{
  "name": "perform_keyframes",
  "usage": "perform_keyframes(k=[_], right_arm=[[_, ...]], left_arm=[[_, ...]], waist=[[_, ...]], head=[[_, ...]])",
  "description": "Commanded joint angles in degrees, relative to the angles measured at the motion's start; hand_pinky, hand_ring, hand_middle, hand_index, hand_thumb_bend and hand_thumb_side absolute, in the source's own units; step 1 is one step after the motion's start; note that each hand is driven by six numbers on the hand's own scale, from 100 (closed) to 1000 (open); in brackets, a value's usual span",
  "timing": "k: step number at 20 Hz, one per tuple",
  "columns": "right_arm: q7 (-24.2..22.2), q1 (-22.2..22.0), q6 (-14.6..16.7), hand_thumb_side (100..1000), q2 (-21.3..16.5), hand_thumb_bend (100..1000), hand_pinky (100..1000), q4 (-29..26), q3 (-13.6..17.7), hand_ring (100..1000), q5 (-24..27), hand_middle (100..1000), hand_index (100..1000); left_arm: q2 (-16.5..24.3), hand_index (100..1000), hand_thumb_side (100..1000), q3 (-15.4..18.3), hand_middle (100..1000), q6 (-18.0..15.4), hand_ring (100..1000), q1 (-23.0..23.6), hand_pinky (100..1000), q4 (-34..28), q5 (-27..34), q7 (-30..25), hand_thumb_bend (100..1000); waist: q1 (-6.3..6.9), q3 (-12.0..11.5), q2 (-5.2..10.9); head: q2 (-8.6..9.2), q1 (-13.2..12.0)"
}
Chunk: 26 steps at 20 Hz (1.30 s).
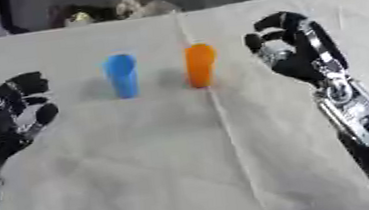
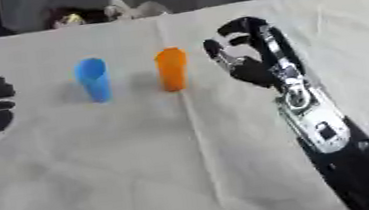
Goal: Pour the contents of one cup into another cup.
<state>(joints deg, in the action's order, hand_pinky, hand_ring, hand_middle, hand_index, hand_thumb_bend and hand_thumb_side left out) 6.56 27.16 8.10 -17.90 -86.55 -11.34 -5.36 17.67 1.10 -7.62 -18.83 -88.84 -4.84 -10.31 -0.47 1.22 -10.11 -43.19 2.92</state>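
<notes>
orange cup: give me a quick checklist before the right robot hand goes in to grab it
1. Orange cup upright on the white cloth: ok.
2. Gap between orange cup and blue cup, so the grab should not knock the blue one: ok, they stand apart.
3. Right robot hand free: ok, fingers curved but spread, holding nothing, beside the orange cup and not touching it.
4. Path from right robot hand to orange cup clear: ok, only bare cloth between them.
5. Left robot hand out of the way: ok, it is left of the blue cup, holding nothing.
6. Contents of either cup: cannot tell, insides not visible.
</notes>
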Motion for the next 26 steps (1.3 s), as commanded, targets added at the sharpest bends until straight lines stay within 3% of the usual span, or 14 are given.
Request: perform_keyframes(k=[1,8,14,26], right_arm=[[-0.1,0.6,0.1,488,-0.4,429,726,-1.3,0.2,803,0.3,618,662],[-0.2,0.7,0.1,489,-0.3,428,726,-1.4,0.0,802,0.4,618,662],[-0.2,0.8,0.1,492,-0.3,428,726,-1.4,0.0,802,0.5,618,662],[-0.6,1.1,0.1,493,-0.1,427,726,-1.4,-0.4,802,0.6,618,662]], left_arm=[[1.6,830,578,-0.5,698,0.9,764,-1.6,736,0.1,-1.8,0.8,757],[1.2,856,556,-2.7,724,0.5,765,-5.6,729,4.4,-5.8,2.4,739],[0.2,870,544,-4.3,734,-0.9,763,-9.0,723,10.5,-11.0,5.1,776],[-2.6,863,524,-5.5,722,-3.7,778,-15.0,736,20.7,-17.1,11.9,746]], waist=[[0.07,0.1,0.97],[0.03,0.6,0.93],[0.11,1.2,0.88],[0.02,1.9,0.55]], head=[[0.4,-0.1],[0.36,-0.3],[0.26,-0.4],[0.33,-1.0]])
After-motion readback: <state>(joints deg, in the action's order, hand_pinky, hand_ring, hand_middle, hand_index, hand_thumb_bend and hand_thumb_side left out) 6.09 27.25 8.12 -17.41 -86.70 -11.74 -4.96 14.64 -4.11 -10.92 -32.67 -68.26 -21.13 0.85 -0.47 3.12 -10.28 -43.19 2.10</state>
